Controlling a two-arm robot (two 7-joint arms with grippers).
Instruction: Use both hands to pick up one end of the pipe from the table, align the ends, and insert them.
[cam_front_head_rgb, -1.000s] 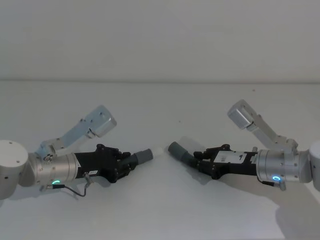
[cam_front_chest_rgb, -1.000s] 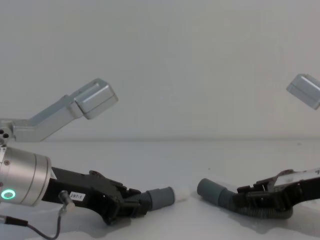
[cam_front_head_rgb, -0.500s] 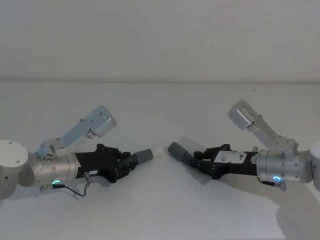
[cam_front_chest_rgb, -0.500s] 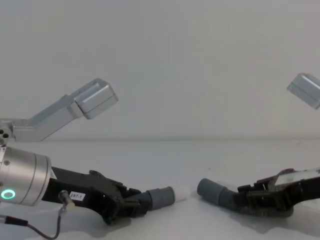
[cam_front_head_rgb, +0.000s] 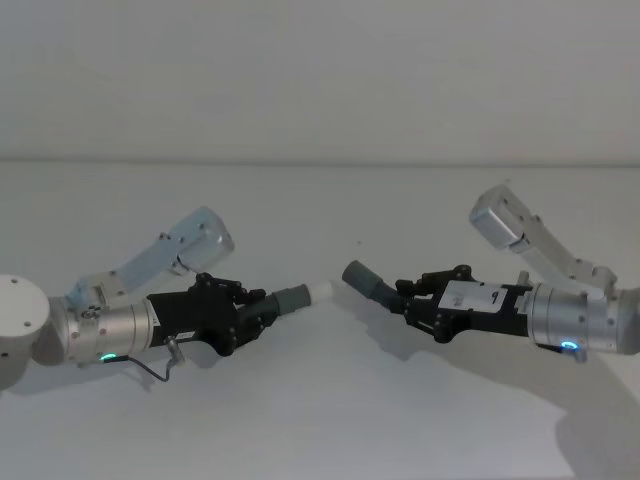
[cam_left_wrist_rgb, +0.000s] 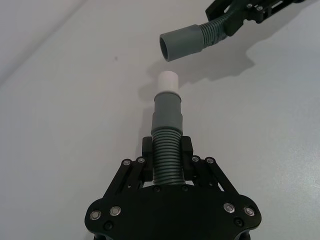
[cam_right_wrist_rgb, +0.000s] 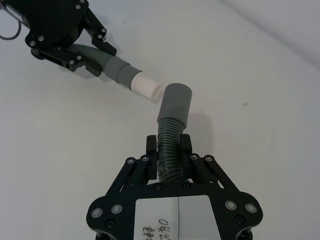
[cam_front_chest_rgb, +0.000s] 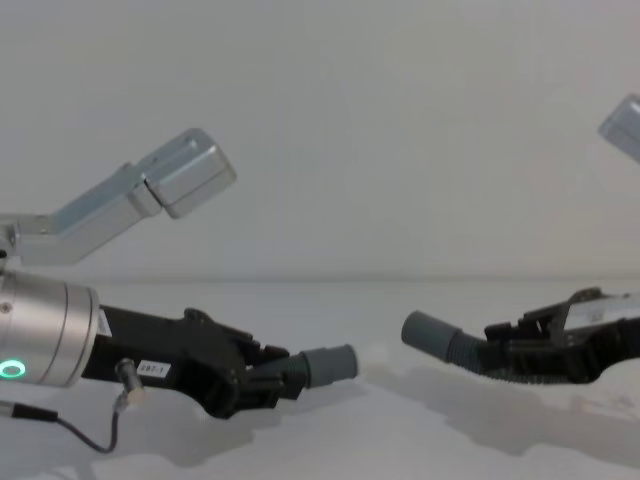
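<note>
The left gripper (cam_front_head_rgb: 255, 312), black plastic with blocky fingers, is clenched on the ribbed body of the plug hose (cam_left_wrist_rgb: 166, 160), a short dark-grey corrugated tube caught between the two finger blocks. Past the fingers the ribs give way to a smooth grey plug cuff (cam_left_wrist_rgb: 167, 110), a plain cylinder capped by a narrower matte white tip (cam_left_wrist_rgb: 168, 82). In the chest view this gripper (cam_front_chest_rgb: 262, 368) comes in low from the left on a smooth silver cylindrical wrist (cam_front_chest_rgb: 40, 330). The hose slants slightly upward, clear of the table (cam_front_head_rgb: 320, 420), with a soft shadow beneath.

The right gripper (cam_front_head_rgb: 405, 297) is likewise clamped on the corrugated part of the socket hose (cam_right_wrist_rgb: 169, 134), which bends a little before its smooth grey socket cuff (cam_right_wrist_rgb: 175, 105). In the left wrist view that cuff (cam_left_wrist_rgb: 182, 42) shows a round, dark, hollow mouth. A white paper label (cam_right_wrist_rgb: 172, 215) lies on the flat back of the right gripper.

Both pieces are held above the matte white table, near its middle, cuffs facing each other. The white tip sits just beside the socket cuff's mouth, apart from it, and the two hoses meet at an angle rather than in one line. Behind runs a pale, plain wall (cam_front_head_rgb: 320, 80)
</note>
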